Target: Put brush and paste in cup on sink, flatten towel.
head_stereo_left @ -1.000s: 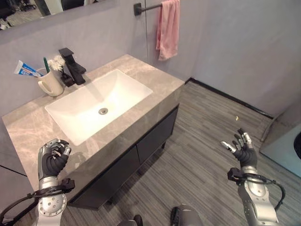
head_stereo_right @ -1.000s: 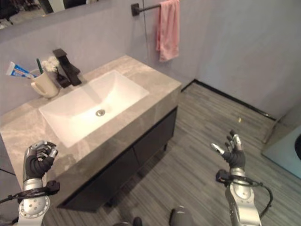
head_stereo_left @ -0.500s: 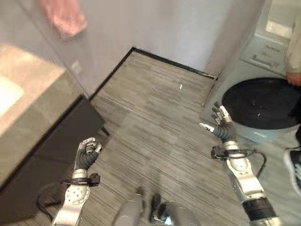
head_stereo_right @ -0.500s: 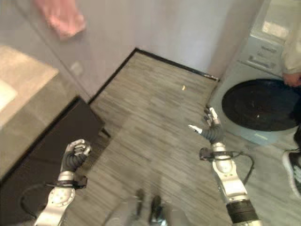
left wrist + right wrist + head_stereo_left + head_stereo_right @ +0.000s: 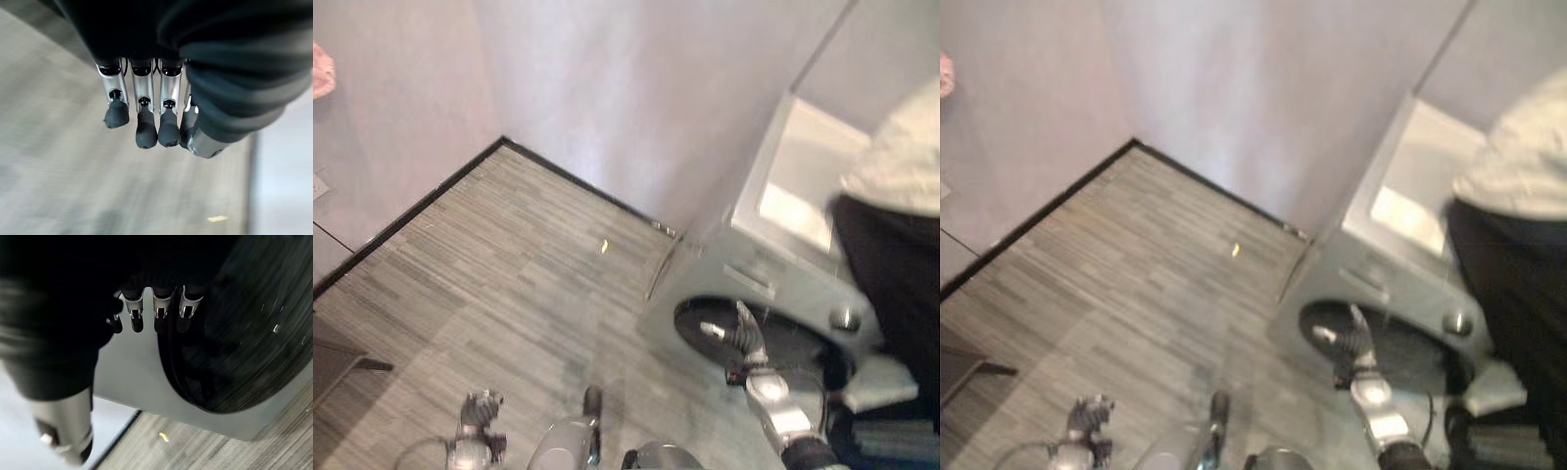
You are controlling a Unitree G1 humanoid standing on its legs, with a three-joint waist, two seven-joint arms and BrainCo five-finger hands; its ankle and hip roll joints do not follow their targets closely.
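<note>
A sliver of the pink towel (image 5: 321,76) hangs at the far left wall, away from the work. The left hand (image 5: 480,406) hangs low over the floor (image 5: 489,264), fingers curled and empty; the right hand (image 5: 736,333), fingers spread, hovers before a washing machine (image 5: 773,245) beside a person (image 5: 891,225), evidently idle.

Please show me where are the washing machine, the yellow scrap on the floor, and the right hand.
washing machine (image 5: 773,284), left eye view, on its grey front panel.
yellow scrap (image 5: 604,246), left eye view, on its middle.
right hand (image 5: 740,336), left eye view, on the palm.
</note>
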